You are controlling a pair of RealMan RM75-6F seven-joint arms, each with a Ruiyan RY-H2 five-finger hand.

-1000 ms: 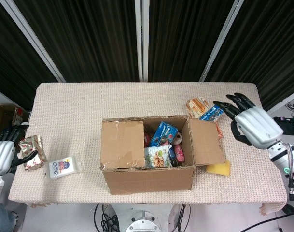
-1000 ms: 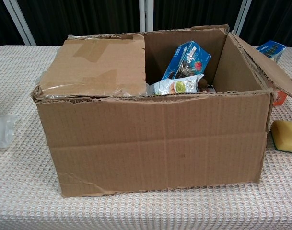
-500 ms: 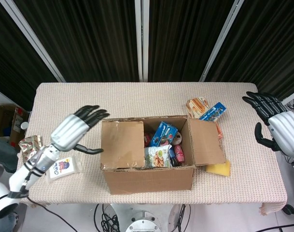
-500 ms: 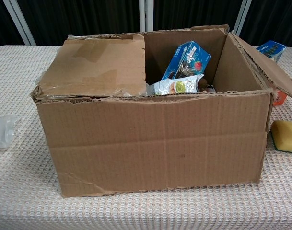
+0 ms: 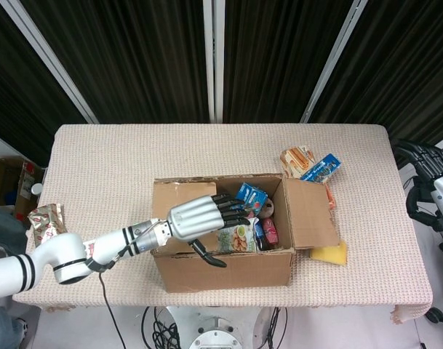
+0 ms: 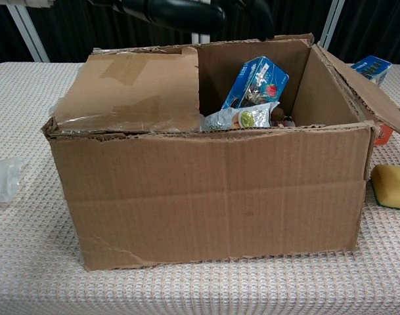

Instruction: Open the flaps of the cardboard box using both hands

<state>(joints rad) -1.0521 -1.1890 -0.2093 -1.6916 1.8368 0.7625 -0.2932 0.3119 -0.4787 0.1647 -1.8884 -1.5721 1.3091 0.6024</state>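
Centrally in the head view, a brown cardboard box [image 5: 225,233] sits on a beige woven tablecloth [image 5: 119,160], its long axis running left to right across the frame and its open top facing up. The robot's silver left hand with black fingers [image 5: 201,218] reaches in from the lower left and hovers over the box's left flap [image 5: 183,213], which lies flat and closed over the left half of the opening. This hand's fingers are extended side by side, pointing right toward the box's middle, with the thumb hanging down in front of the near wall; it holds nothing, and whether it touches the flap cannot be told. In the chest view only dark fingers [image 6: 180,12] show at the top edge, above the flap. The box's right flap [image 5: 312,212] is folded outward, sloping down to the right. Inside the opening are a blue snack packet [image 5: 249,198] and other colourful packets. The robot's right hand [image 5: 432,182] is at the far right edge of the frame, well apart from the box, fingers loosely curled and holding nothing. A yellow sponge [image 5: 330,252] lies just beside the right flap, near the lower right of the box.
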